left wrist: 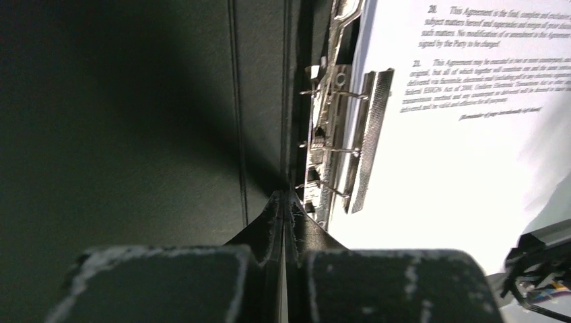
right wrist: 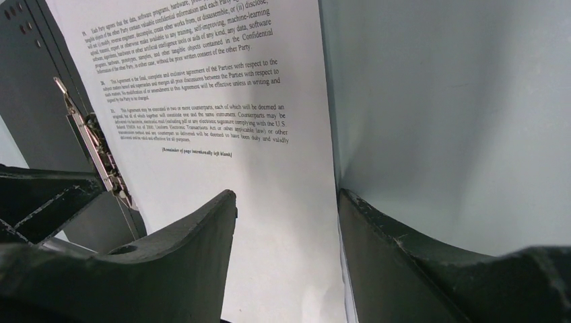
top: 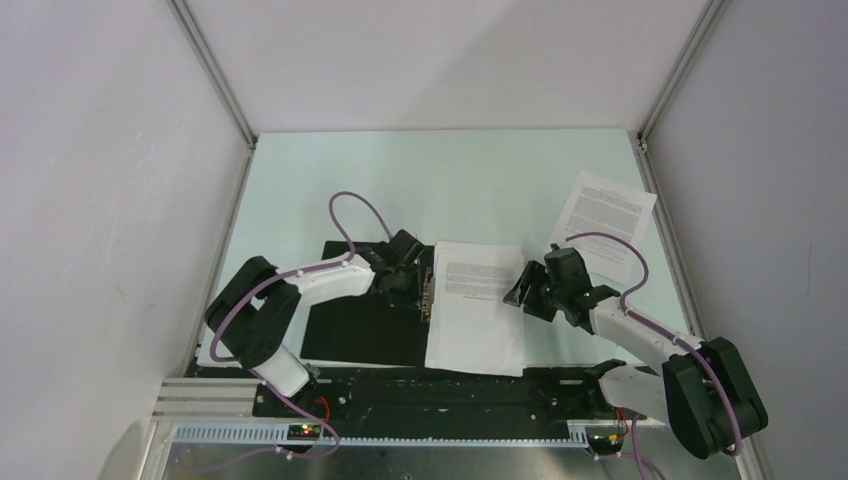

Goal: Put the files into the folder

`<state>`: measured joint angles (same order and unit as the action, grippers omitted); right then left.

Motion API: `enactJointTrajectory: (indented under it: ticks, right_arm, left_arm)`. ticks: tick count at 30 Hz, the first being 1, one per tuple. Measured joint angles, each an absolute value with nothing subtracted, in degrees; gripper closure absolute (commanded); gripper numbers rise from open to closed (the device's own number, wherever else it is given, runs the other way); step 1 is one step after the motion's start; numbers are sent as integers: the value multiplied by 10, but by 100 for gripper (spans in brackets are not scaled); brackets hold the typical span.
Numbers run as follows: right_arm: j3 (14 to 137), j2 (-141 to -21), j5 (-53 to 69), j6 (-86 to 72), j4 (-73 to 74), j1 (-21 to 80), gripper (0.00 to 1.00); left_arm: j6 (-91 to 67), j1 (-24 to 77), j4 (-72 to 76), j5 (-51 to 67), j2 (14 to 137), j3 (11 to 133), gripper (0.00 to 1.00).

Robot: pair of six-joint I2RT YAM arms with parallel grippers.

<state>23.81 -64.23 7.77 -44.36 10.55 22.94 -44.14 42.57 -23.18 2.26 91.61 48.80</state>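
Observation:
The folder [top: 360,320] lies open, black inside up, and its red outside is hidden. Its metal clip [top: 429,290] runs along the spine and also shows in the left wrist view [left wrist: 337,134] and the right wrist view [right wrist: 94,145]. A printed white sheet [top: 478,310] lies on the folder's right half beside the clip. Another sheet [top: 603,215] lies apart at the far right. My left gripper [top: 413,272] is shut with its tips [left wrist: 284,198] low at the spine, just left of the clip. My right gripper [top: 520,293] is open, straddling the sheet's right edge [right wrist: 286,198].
The pale green table [top: 480,190] is boxed in by white walls on three sides. A black rail [top: 430,395] with the arm bases runs along the near edge. The loose sheet lies close to the right wall.

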Motion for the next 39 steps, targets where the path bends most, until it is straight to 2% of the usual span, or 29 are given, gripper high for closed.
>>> enactJointTrajectory:
  ticks: [23, 39]
  right_arm:
    - [265, -667, 43, -443, 121, 262, 36]
    - [302, -681, 7, -419, 147, 273, 22]
  left_arm:
    - [-449, 426, -222, 37, 930, 496, 100]
    - [-438, 419, -215, 48, 936, 503, 100]
